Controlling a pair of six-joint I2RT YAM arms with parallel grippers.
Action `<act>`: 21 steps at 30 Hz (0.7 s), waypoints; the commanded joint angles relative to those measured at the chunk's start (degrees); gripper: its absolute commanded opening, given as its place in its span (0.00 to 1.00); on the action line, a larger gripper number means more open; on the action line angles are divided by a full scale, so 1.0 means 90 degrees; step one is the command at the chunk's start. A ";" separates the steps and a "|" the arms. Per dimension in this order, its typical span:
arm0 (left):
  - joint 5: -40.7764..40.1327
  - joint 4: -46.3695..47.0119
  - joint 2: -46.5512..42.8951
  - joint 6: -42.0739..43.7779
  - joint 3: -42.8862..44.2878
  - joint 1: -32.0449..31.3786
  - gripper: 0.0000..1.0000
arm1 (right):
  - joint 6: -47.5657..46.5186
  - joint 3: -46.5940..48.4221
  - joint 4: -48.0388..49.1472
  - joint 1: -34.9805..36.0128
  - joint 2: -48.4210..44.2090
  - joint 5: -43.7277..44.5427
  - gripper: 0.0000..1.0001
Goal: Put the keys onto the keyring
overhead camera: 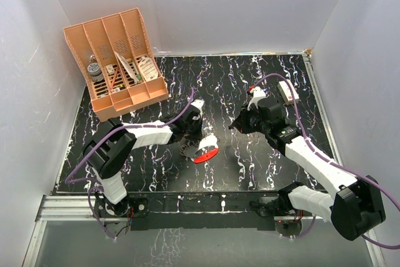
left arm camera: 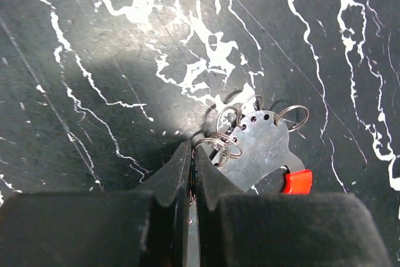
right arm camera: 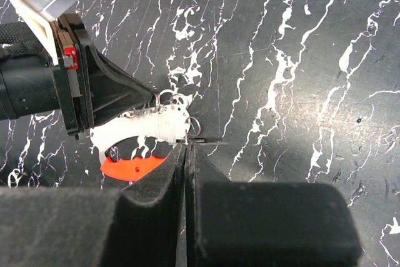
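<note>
Low centre of the top view: keyring lies flat on the black marbled table, red crescent toward the bottom, between the two grippers.

Left gripper, just left of it: jaws shut with no gap, tips right at one of the small wire rings on the keyring's metal plate. Cannot tell whether wire is pinched.

Right gripper, right of centre: jaws closed, a thin dark key poking out between the tips, close to the keyring.

Upper left, far back: peach slotted organizer, tilted.
</note>
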 commanded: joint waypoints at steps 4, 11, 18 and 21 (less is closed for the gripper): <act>-0.0533 0.0222 -0.0011 -0.0322 0.0160 0.0283 0.00 | -0.0002 -0.0048 0.0400 -0.0038 -0.0201 -0.0040 0.00; -0.0597 0.0510 -0.0229 -0.0169 0.0174 0.0646 0.64 | 0.0030 -0.0144 0.0498 -0.0040 -0.0155 -0.0116 0.00; -0.0482 0.0685 -0.1078 0.0859 0.0121 0.0782 0.76 | 0.0025 -0.0164 0.0620 -0.0048 -0.0049 -0.0244 0.00; -0.0039 0.0368 -0.1330 0.1336 0.0126 0.0864 0.76 | 0.0032 -0.0164 0.0682 -0.0048 -0.0022 -0.0373 0.00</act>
